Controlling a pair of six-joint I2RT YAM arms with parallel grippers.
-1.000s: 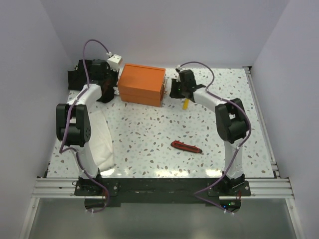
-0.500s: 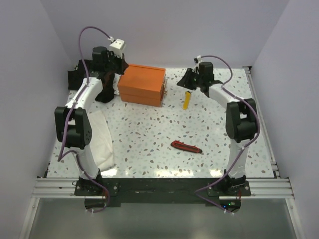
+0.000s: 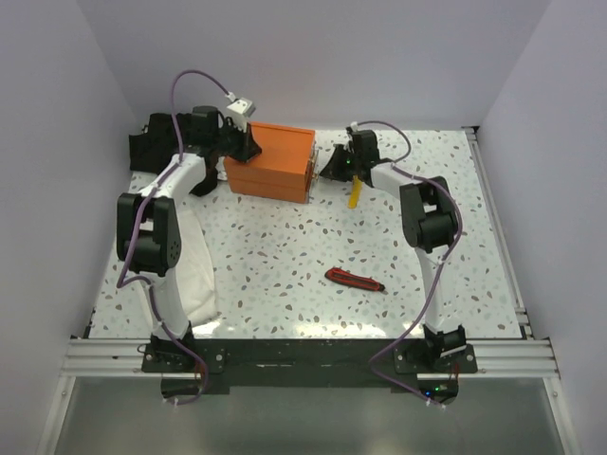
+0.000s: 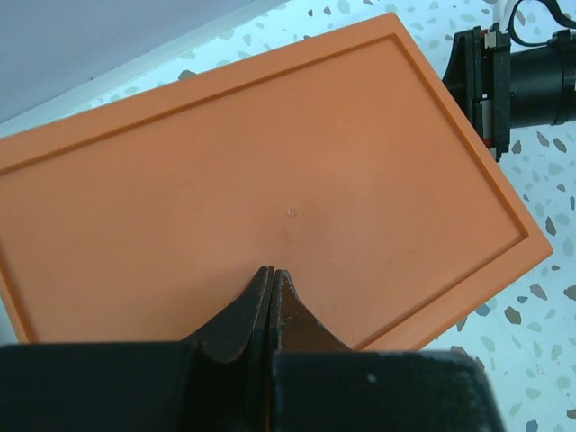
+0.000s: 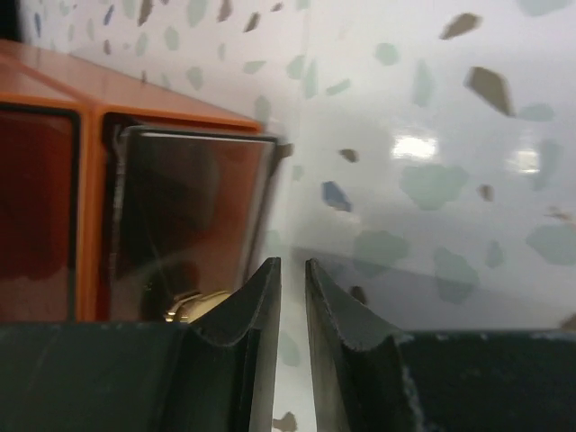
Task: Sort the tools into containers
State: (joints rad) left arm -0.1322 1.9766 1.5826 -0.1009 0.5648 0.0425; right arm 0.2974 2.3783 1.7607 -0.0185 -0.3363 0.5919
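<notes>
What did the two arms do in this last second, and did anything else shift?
The left gripper swung right, from beside the orange box to above its top, jaws shut. The right gripper pulled away, then returned to the clear drawer at the box's end, jaws narrowing. Box, yellow knife and red knife stayed put.

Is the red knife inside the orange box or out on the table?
Out. The red knife lies flat on the speckled table, in the open, well in front of the orange box.
</notes>
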